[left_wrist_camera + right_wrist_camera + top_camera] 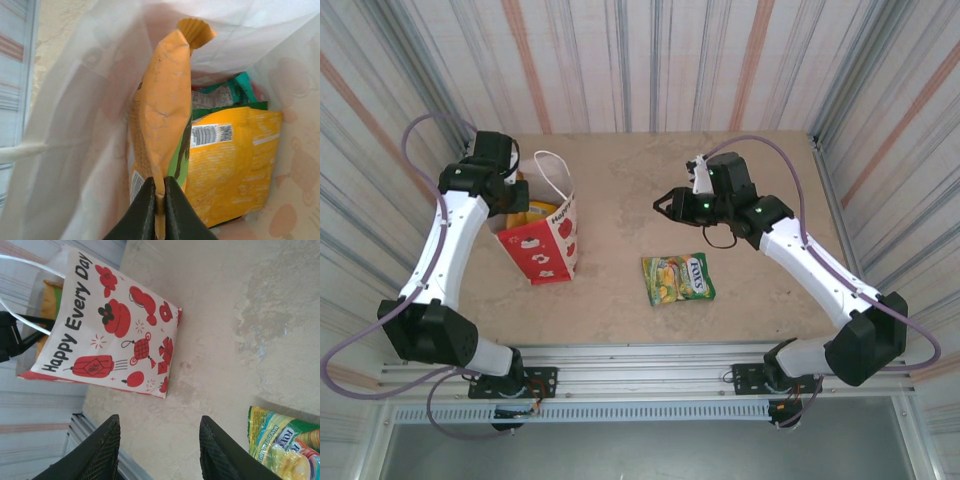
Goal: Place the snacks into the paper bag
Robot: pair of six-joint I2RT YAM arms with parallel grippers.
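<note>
Left gripper (159, 192) clamped on an orange packet (167, 110) inside the paper bag (552, 245) by the left edge of the table (620, 190), right gripper (157, 450) wide apart, empty, green packet (678, 278) lying mid-table

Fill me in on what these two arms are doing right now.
The left gripper is down inside the paper bag, pinching an orange packet; a yellow packet and a teal packet already lie in there. The right gripper hangs open and empty above the table, where one green-and-yellow packet lies nearby, not yet bagged.
</note>
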